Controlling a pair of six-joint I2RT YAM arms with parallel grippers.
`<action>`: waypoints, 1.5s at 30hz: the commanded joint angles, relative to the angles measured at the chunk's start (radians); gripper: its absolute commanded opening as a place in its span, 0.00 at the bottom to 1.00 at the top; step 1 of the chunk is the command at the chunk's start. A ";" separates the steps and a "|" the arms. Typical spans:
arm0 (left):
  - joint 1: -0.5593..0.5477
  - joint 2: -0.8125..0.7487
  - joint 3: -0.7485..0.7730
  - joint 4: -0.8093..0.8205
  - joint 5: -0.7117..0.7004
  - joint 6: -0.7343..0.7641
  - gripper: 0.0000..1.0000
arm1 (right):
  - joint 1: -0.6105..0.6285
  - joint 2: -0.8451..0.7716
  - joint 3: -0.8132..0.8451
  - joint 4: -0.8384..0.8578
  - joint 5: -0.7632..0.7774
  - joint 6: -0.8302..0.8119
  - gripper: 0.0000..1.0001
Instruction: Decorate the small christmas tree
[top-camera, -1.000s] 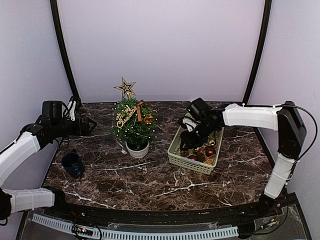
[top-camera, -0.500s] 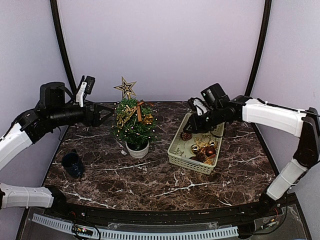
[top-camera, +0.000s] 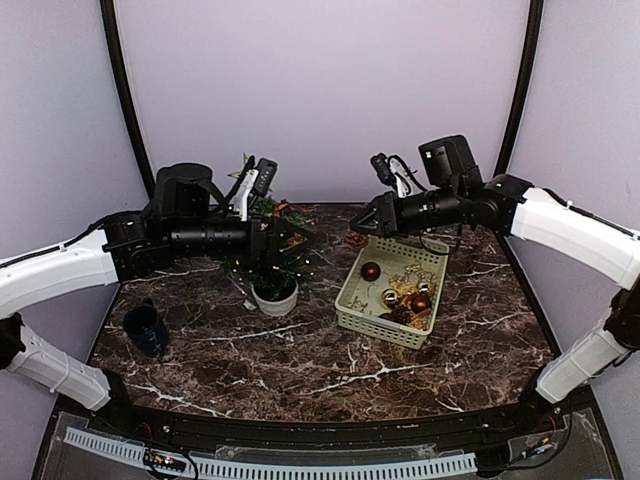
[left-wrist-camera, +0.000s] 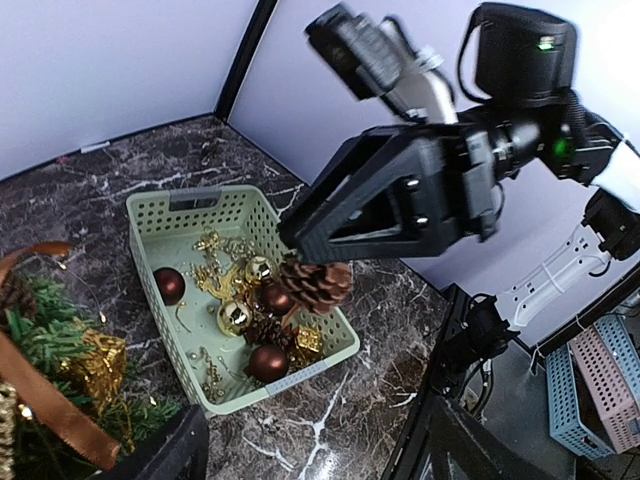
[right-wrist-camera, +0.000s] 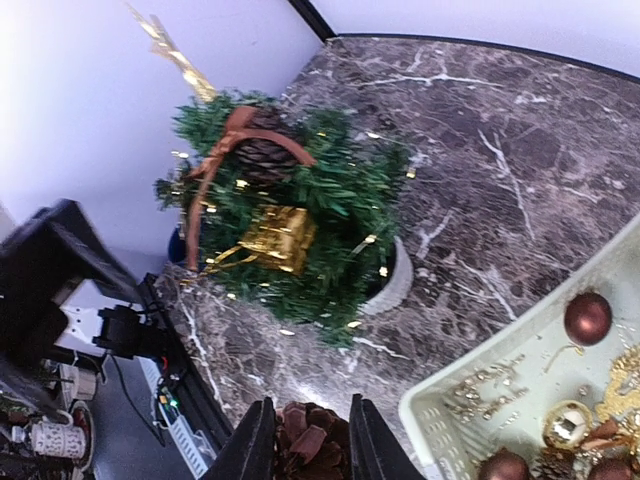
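The small christmas tree (top-camera: 268, 268) stands in a white pot (top-camera: 275, 298) left of centre, with a gold gift box (right-wrist-camera: 272, 237), a brown ribbon and a pine cone on it. My left gripper (top-camera: 298, 238) hovers over the tree's right side, open and empty; its fingers (left-wrist-camera: 170, 455) sit far apart in the left wrist view. My right gripper (top-camera: 360, 234) is shut on a brown pine cone (right-wrist-camera: 310, 445) and holds it in the air between the tree and the basket's far left corner. The cone also shows in the left wrist view (left-wrist-camera: 315, 283).
A beige basket (top-camera: 352, 318) right of the tree holds brown and gold baubles (left-wrist-camera: 268, 362), pine cones and gold trinkets. A dark blue cup (top-camera: 145, 328) stands at the left. A gold star (right-wrist-camera: 175, 52) tops the tree, partly hidden behind my left arm.
My left arm has swung right, over the tree. My right gripper has risen out of the basket with the pine cone.
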 joint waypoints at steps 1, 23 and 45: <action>-0.013 0.041 0.036 0.088 0.041 -0.090 0.79 | 0.063 -0.049 0.041 0.106 -0.075 0.049 0.28; -0.016 -0.061 -0.052 -0.049 -0.009 -0.027 0.84 | 0.177 -0.073 -0.186 0.052 0.186 -0.010 0.38; 0.162 -0.222 -0.198 -0.148 0.049 -0.070 0.85 | 0.343 -0.112 -0.558 -0.416 0.460 0.476 0.70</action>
